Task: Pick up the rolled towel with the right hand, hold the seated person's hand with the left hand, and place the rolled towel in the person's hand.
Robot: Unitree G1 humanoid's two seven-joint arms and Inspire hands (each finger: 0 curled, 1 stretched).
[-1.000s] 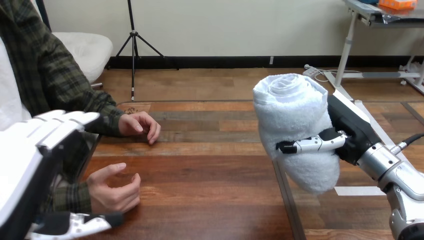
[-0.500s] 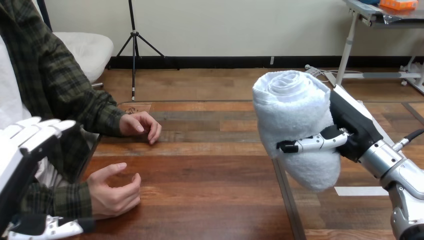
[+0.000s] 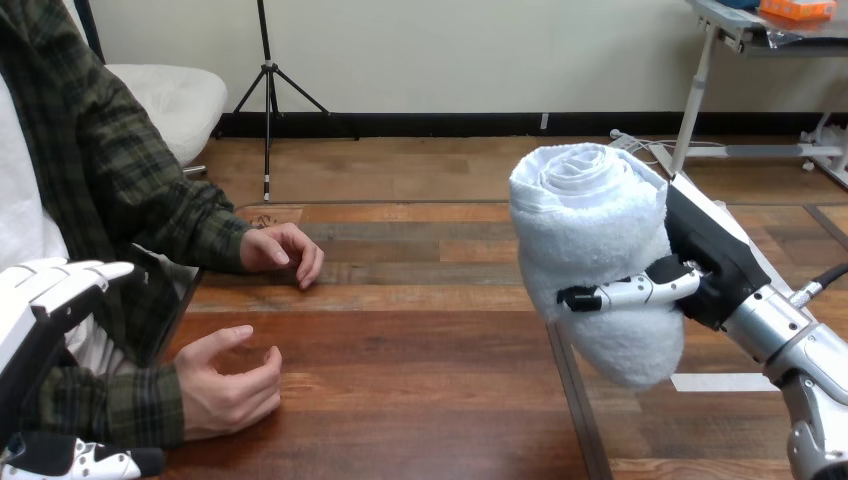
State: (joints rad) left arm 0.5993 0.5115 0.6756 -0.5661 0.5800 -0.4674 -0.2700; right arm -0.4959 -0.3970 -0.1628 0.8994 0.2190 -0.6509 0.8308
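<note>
My right hand (image 3: 705,262) is shut on the white rolled towel (image 3: 595,255), holding it upright above the table's right part, thumb across its front. The person sits at the left. Their nearer hand (image 3: 228,379) rests on the table with its palm turned sideways and fingers loosely curled. Their farther hand (image 3: 283,250) lies fingers down further back. At the view's left edge my left hand (image 3: 45,300) is open with straight fingers, its thumb (image 3: 85,462) low at the bottom. It stands beside the person's nearer forearm, apart from their hand.
The wooden table (image 3: 420,350) stretches between the person's hands and the towel. A seam (image 3: 572,400) runs front to back under the towel. A strip of white tape (image 3: 722,381) lies at the right.
My left hand has drawn back left and down toward the view's edge. The towel and my right hand have barely shifted. The person's hands have stayed put.
</note>
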